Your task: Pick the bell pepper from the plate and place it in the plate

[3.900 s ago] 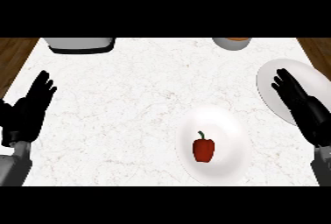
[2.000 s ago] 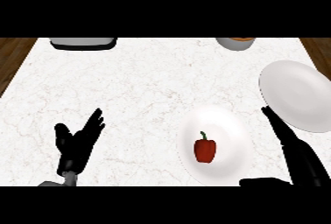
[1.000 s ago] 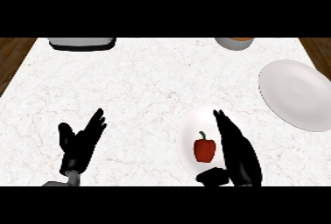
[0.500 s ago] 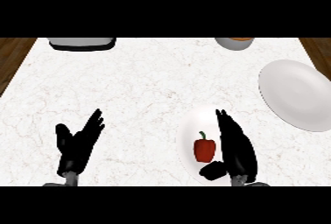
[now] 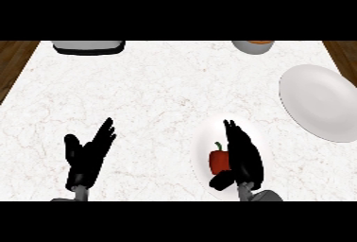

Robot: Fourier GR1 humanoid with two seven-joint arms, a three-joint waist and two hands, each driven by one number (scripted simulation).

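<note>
A red bell pepper with a green stem lies on a white plate near the counter's front, right of centre. My right hand stands just right of the pepper, fingers straight and pointing away, thumb low beside the pepper's near end; it hides much of that plate. A second, larger white plate lies at the right edge, bare. My left hand rests open at the lower left, fingers up.
A grey container sits at the counter's far left edge and a grey bowl with something orange at the far right. Dark wood floor shows past both side edges of the white marble counter.
My right hand came in from the right edge to stand against the pepper on the near plate, and its thumb has edged closer to the pepper. The left hand has moved in from the left edge.
</note>
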